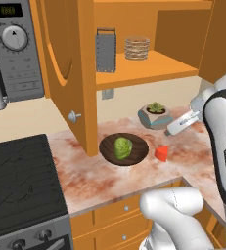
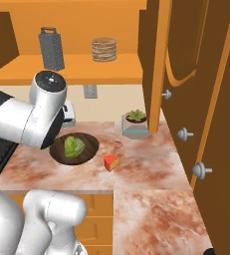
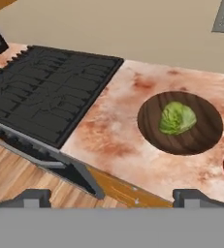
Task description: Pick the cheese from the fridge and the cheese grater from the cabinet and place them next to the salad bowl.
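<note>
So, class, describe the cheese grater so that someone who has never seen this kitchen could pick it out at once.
Look inside the open orange cabinet above the counter, on its shelf. The cheese grater stands upright at the left, beside a stack of round, flat things. It is the tall grey perforated metal box with a thin loop handle on top.

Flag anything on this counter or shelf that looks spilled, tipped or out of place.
Nothing stands out. The cheese sits upright on the counter beside the salad bowl, the cheese grater stands upright on the cabinet shelf, and nothing is spilled.
</note>
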{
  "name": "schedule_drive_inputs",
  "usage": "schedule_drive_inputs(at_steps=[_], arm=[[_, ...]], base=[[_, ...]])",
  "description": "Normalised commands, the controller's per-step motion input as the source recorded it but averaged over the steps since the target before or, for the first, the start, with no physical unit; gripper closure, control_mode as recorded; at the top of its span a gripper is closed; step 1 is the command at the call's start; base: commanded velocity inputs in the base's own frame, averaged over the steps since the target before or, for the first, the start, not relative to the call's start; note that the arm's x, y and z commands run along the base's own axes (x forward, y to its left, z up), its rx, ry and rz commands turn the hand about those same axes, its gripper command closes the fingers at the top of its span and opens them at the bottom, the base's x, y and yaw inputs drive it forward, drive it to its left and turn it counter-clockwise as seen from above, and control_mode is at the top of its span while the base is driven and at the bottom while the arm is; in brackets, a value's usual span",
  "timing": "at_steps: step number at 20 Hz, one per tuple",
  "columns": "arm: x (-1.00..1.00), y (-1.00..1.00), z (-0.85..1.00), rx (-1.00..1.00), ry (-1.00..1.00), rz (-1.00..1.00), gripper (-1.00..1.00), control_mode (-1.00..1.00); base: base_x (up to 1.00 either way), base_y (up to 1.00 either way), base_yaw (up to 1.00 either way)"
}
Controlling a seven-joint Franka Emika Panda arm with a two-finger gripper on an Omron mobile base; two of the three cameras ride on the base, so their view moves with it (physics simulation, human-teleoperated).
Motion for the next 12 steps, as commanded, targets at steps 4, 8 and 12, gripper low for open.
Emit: schedule_drive_inputs(at_steps=[4,8,12], arm=[[-0.15,0.25,0.51,-0.05,-0.23,0.12,-1.00,-1.00],[-0.11,0.15,0.53,-0.01,-0.18,0.11,-1.00,-1.00],[-0.09,0.07,0.51,0.00,-0.13,0.11,-1.00,-1.00]], base=[[0.00,0.00,0.00],[0.00,0.00,0.00],[0.00,0.00,0.00]])
